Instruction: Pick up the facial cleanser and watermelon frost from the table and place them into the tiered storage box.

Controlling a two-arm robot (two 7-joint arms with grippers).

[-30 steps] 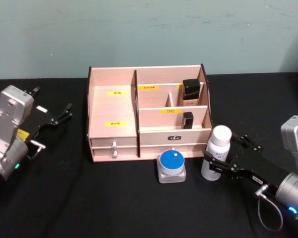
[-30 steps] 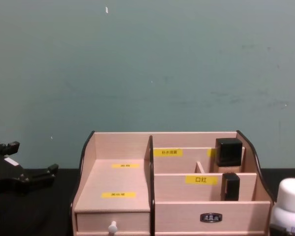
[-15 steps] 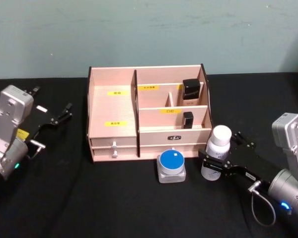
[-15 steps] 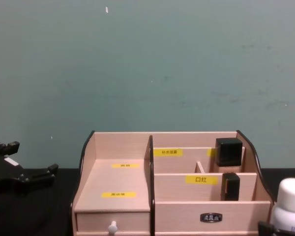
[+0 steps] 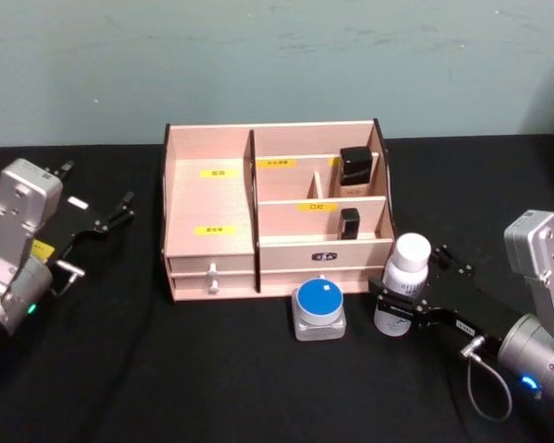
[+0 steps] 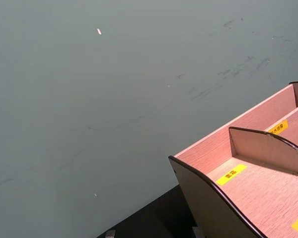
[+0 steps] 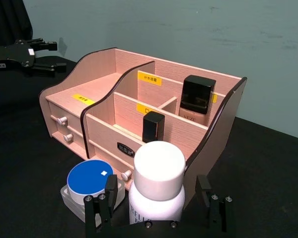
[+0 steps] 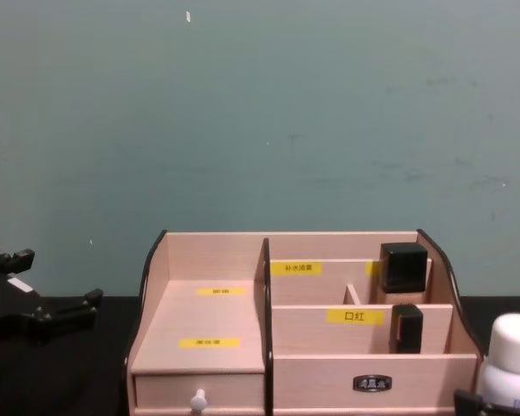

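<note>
two open tools, right tool (image 7: 156, 181) astride white bottle (image 7: 157, 171) by storage box (image 7: 222, 119) corner, left tool (image 5: 98, 185) parked

The tiered storage box (image 5: 272, 217) stands on the black surface (image 5: 212, 378). Just before its drawers sits a blue-lidded jar (image 5: 319, 309). Beside the jar, a white-capped bottle (image 5: 411, 256) stands upright between the right hand's (image 5: 408, 282) parted fingers. The left hand (image 5: 97, 189) hangs well apart, fingers spread.

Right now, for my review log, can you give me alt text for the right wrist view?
The right gripper straddles a white-capped bottle, jaws open on either side of it. Beside the bottle sits a blue-lidded jar, and behind both stands a wooden organiser holding two black containers.
</note>
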